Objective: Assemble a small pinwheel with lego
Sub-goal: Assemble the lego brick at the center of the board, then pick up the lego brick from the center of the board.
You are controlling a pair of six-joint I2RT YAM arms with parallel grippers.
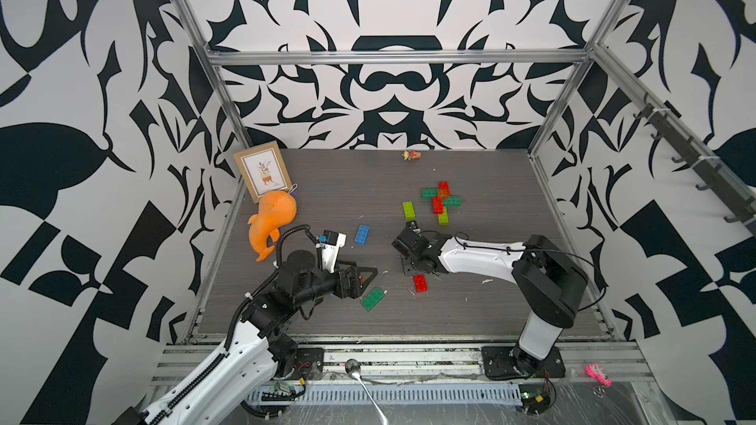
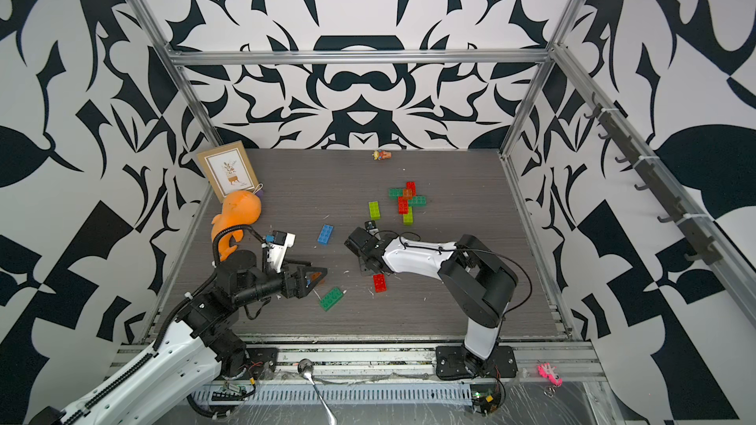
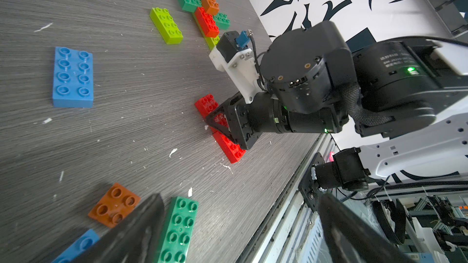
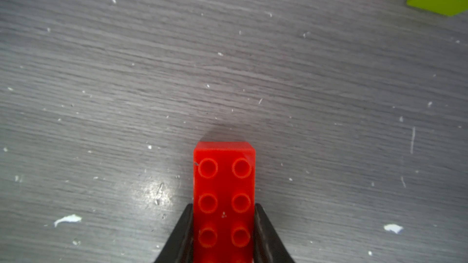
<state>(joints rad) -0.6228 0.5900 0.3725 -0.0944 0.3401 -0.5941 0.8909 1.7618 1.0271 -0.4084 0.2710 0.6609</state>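
Note:
My right gripper (image 4: 224, 223) is shut on a red brick (image 4: 224, 188) lying flat on the table, a jaw pressed against each long side; both top views show this brick (image 1: 420, 283) (image 2: 379, 282). At the back right sits a partly built cross (image 1: 442, 202) of green, red and lime bricks topped by an orange square. A lime brick (image 1: 408, 210) and a blue brick (image 1: 362, 234) lie loose. My left gripper (image 3: 240, 198) stands wide open, holding nothing, with a dark green brick (image 3: 178, 228) beside one finger and an orange square (image 3: 114, 204) just outside it.
An orange plush whale (image 1: 270, 222) and a framed picture (image 1: 263, 175) stand at the left wall. A small figurine (image 1: 411, 154) lies at the back edge. A spoon (image 1: 356, 370) rests on the front rail. White flecks litter the grey table (image 1: 491, 300).

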